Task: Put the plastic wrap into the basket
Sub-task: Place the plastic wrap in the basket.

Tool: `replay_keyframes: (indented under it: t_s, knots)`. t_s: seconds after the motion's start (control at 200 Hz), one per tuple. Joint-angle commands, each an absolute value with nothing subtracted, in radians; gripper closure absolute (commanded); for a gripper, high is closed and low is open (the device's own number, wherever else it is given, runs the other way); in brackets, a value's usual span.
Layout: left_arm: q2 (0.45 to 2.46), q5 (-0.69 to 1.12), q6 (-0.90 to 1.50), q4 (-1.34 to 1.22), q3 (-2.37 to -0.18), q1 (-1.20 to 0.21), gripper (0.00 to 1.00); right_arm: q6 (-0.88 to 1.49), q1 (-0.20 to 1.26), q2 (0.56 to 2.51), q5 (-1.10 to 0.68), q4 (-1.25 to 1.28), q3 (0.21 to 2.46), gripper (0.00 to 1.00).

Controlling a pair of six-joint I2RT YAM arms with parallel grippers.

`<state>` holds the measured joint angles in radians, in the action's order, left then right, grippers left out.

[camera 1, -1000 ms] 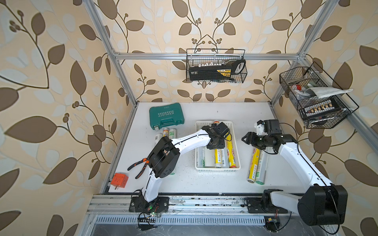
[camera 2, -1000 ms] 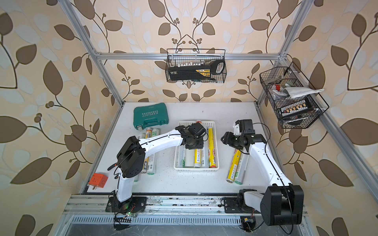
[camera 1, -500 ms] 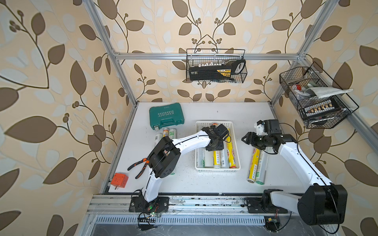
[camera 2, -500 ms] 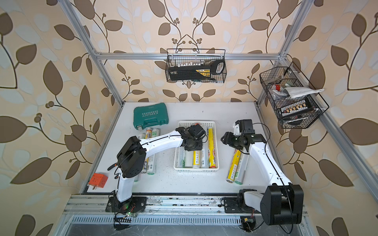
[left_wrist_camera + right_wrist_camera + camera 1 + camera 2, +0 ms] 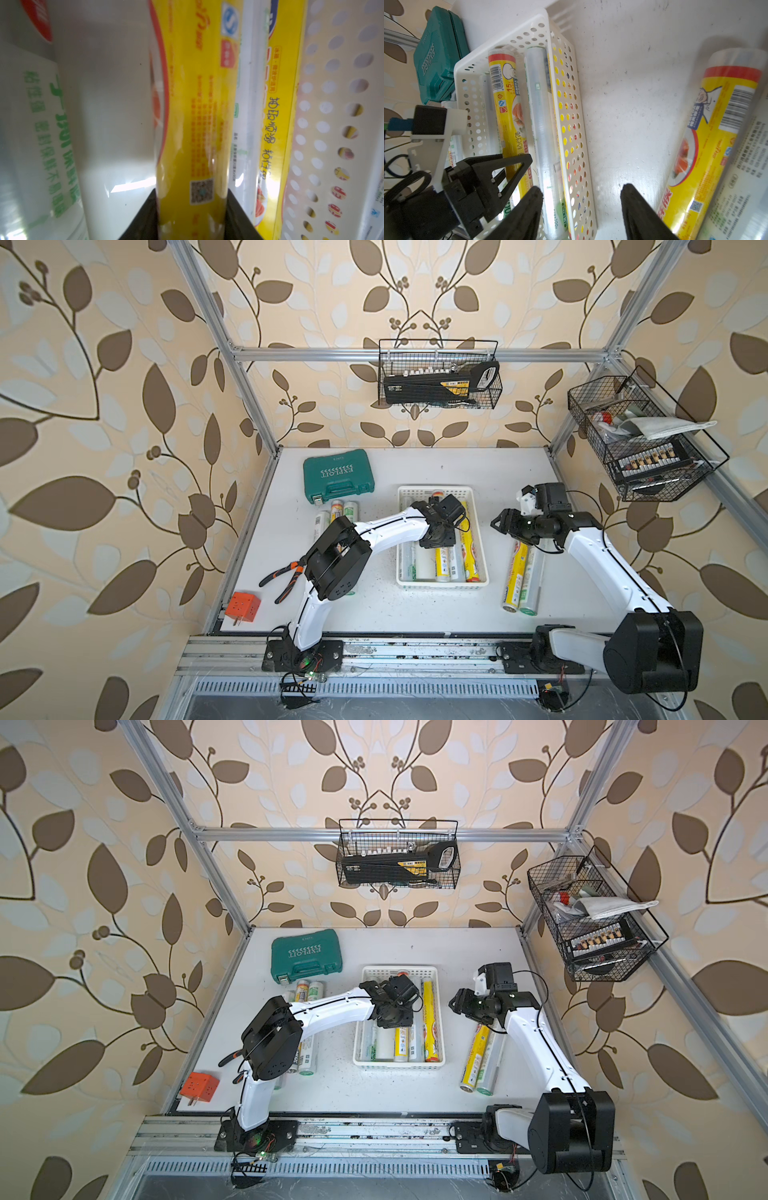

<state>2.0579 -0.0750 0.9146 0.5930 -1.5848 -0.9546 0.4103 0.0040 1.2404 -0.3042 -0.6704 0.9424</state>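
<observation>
Left gripper (image 5: 436, 536): was closed around a yellow plastic wrap roll (image 5: 193, 104), down inside the basket (image 5: 441, 585), centre of both top views.
Right gripper (image 5: 581, 188): jaws stood parted, nothing between them, over the table (image 5: 623, 104) just right of the basket.
Basket: white, perforated; several more rolls lay lengthwise inside.
Loose rolls: a pair of rolls (image 5: 515, 572) lay right of the basket; another group of rolls (image 5: 350, 511) lay left of it, below the teal tool case (image 5: 337, 481).

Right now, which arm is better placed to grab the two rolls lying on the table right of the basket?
Right. The right arm's fingers are open and empty, close to those two rolls; the left arm's fingers are shut on a yellow roll inside the basket.
</observation>
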Motion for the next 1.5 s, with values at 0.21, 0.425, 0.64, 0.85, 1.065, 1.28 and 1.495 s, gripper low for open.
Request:
replay_keyframes:
  t_s: [0.21,0.425,0.64,0.85,1.065,1.28,1.495]
  knots:
    - [2.063,-0.055,0.914,0.542,-1.555,-0.935,0.61,0.416,0.0,1.246,-0.31,-0.69,0.932,0.37]
    - [2.058,-0.065,0.914,0.546,-1.548,-0.933,0.53,0.417,-0.001,1.246,-0.306,-0.694,0.93,0.37]
    - [2.06,-0.052,0.953,0.538,-1.542,-0.928,0.48,0.422,-0.004,1.248,-0.305,-0.694,0.93,0.37]
    - [2.064,-0.045,0.953,0.562,-1.56,-0.926,0.42,0.425,-0.005,1.249,-0.298,-0.704,0.934,0.37]
    - [2.035,-0.054,0.948,0.575,-1.556,-0.926,0.42,0.433,-0.007,1.26,-0.262,-0.749,0.955,0.35]
    - [1.957,-0.09,0.928,0.622,-1.552,-0.926,0.37,0.438,-0.012,1.253,-0.202,-0.824,0.975,0.32]
    - [1.846,-0.116,0.876,0.68,-1.546,-0.926,0.32,0.456,-0.031,1.254,-0.147,-0.883,0.979,0.28]
